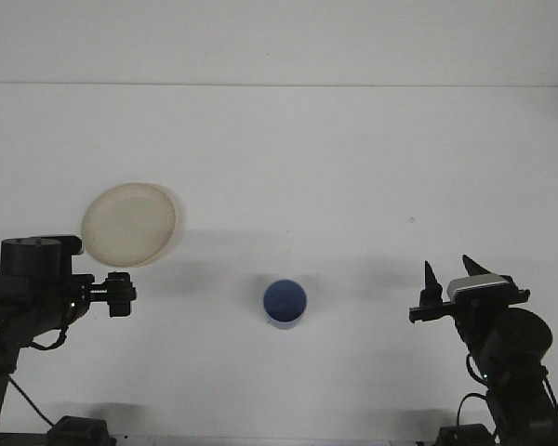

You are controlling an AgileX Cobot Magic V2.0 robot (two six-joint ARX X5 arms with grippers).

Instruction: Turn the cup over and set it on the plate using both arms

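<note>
While cup (285,303) sits apart, plate (129,224) unobstructed

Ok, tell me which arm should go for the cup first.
Probably the left. The left gripper is open with nothing between it and the blue cup. The left gripper sits by the plate, handy for the later placing.

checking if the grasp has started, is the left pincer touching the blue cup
Apart. The front view shows bare white table between the left pincer and the blue cup, which stands alone near the middle.
</note>
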